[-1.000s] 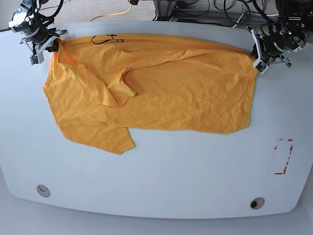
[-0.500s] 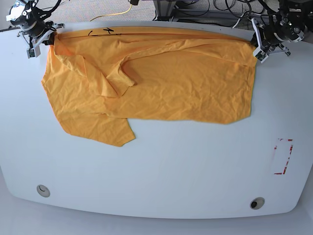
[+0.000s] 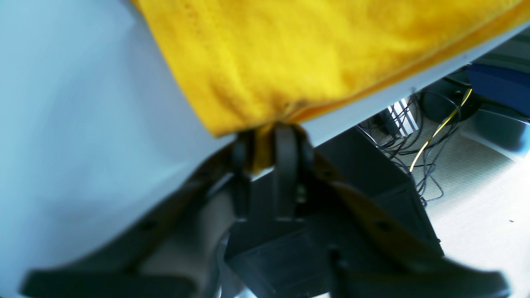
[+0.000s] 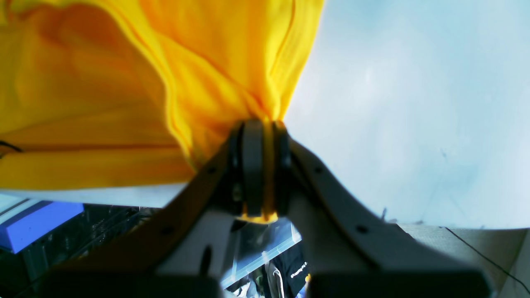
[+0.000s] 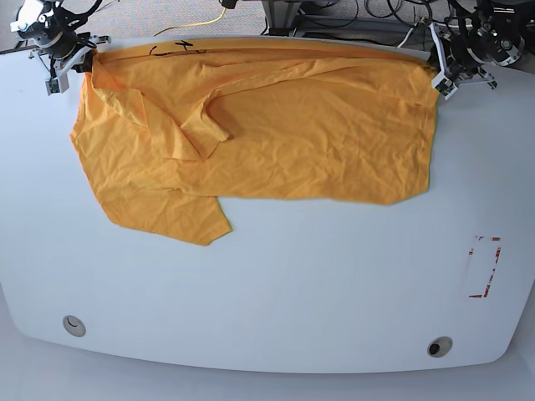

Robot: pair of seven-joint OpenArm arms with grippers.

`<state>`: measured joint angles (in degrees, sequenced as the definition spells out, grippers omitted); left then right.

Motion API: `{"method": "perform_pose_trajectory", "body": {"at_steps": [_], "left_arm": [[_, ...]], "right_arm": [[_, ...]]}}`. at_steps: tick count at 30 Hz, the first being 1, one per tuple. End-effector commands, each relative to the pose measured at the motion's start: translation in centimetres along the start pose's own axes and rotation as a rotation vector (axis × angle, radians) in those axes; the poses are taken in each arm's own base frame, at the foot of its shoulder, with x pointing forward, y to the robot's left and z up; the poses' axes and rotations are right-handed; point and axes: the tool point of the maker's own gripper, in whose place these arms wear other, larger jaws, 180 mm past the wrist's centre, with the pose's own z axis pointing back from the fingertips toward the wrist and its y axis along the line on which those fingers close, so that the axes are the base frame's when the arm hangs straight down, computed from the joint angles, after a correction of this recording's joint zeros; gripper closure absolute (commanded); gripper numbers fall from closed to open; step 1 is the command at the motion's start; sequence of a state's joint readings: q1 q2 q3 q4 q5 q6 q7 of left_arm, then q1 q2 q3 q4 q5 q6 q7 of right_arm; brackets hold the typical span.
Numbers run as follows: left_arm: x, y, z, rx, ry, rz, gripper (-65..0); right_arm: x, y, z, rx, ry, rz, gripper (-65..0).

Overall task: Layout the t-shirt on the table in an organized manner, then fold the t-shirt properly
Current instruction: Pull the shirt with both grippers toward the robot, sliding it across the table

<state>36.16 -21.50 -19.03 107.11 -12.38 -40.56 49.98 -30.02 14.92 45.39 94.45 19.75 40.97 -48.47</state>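
A: Item one, the t-shirt [image 5: 259, 125]?
B: Orange-yellow, spread along the far edge of the table [image 5: 276, 292], stretched between both grippers. Since a second ago its top hem has shifted farther toward that edge; a sleeve still lies folded over the body.

A: Left gripper [image 3: 265, 145]?
B: At the shirt's far corner, by the table edge. A tuck of cloth sits between its fingers [image 3: 285, 161]; the jaws look slightly parted, so whether it still clamps I cannot tell.

A: Right gripper [image 4: 261, 165]?
B: Pinched tight on the opposite corner, cloth bunching just ahead of it.

A: Other fixtures?
B: Red tape outline [image 5: 485, 267], well apart from either gripper.
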Motion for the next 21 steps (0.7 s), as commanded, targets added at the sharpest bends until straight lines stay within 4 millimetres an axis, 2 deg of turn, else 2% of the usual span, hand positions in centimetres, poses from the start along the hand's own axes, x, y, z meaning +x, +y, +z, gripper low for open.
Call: {"method": "perform_pose_trajectory", "body": {"at_steps": [1, 4, 5, 10, 13, 17, 21], "left_arm": [[-0.2, 1.1, 0.5, 0.04, 0.022, -0.019, -24.9], [-0.1, 1.2, 0.6, 0.043, 0.019, -0.02, -38.2], [-0.1, 1.2, 0.6, 0.043, 0.019, -0.02, -40.3], [-0.2, 1.6, 0.7, 0.05, 0.029, -0.031, -43.2], [-0.9, 3.0, 1.3, 0.074, 0.075, -0.062, -43.2], [-1.2, 5.1, 2.3, 0.129, 0.106, -0.063, -43.2], [-1.7, 7.6, 3.7, 0.203, 0.122, -0.025, -43.2]], "right_arm": [[-1.1, -1.4, 0.5, -0.056, 0.069, 0.022, -6.7], [-0.9, -1.4, 0.5, -0.056, 0.066, 0.022, -18.5], [-0.9, -1.5, 0.5, -0.058, 0.065, 0.021, -22.0], [-0.8, -1.6, 0.5, -0.06, 0.064, 0.025, -37.1], [-0.4, -1.8, 0.6, -0.066, 0.053, 0.024, -40.4], [0.2, -2.1, 0.6, -0.072, 0.041, 0.027, -41.5], [2.5, -3.2, 1.9, -0.111, 0.006, 0.096, -41.7]]}}
